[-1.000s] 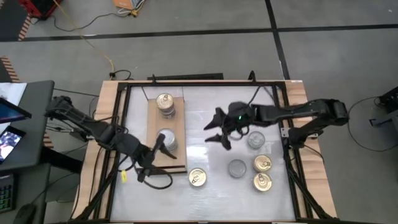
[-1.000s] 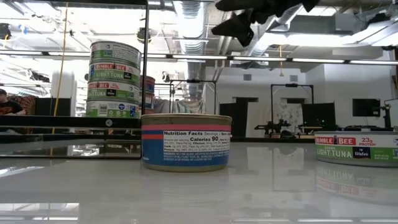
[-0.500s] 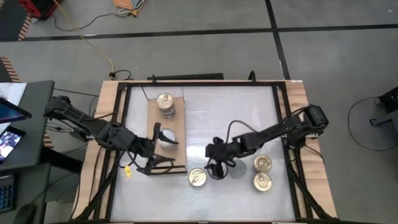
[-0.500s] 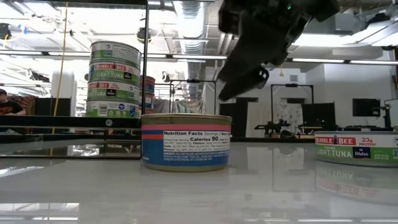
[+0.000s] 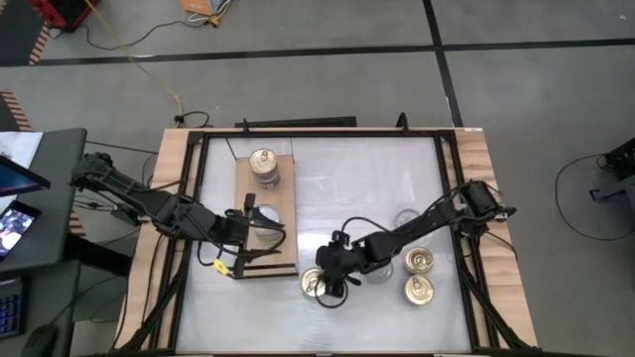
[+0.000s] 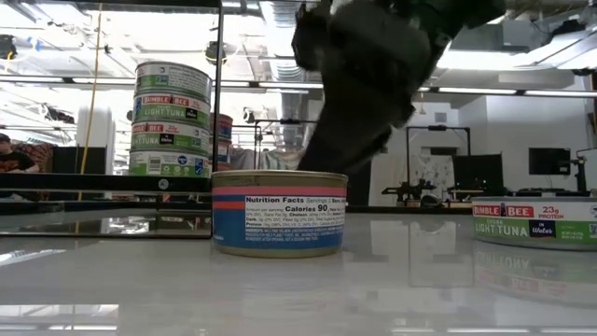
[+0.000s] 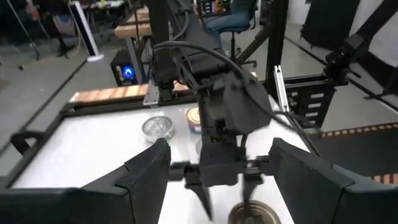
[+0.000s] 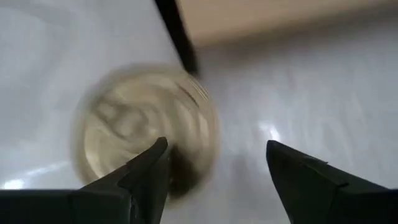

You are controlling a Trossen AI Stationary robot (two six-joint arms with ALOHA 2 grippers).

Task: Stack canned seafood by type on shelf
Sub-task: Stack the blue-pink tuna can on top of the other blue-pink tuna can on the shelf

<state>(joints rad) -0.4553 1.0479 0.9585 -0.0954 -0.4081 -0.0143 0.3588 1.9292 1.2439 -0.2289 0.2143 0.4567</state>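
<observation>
Since a second ago the right gripper point(image 5: 327, 281) has swung from mid-table down over the gold tin point(image 5: 316, 285) just off the shelf point(image 5: 288, 213) corner. Its jaws are apart, the tin off-centre and partly under one of them. Best to centre on it first, then lower squarely and close on the rim. The left gripper point(image 5: 260, 227), jaws apart, waits over the shelf.

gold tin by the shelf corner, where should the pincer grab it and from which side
Take the gold tin by its round side wall, coming straight down from above. It sits flat, lid up, on the table, just off the shelf corner, so fingers can drop on either side of the rim. The right pincer is above it, fingers open, one of them over the tin in the wrist view.
</observation>
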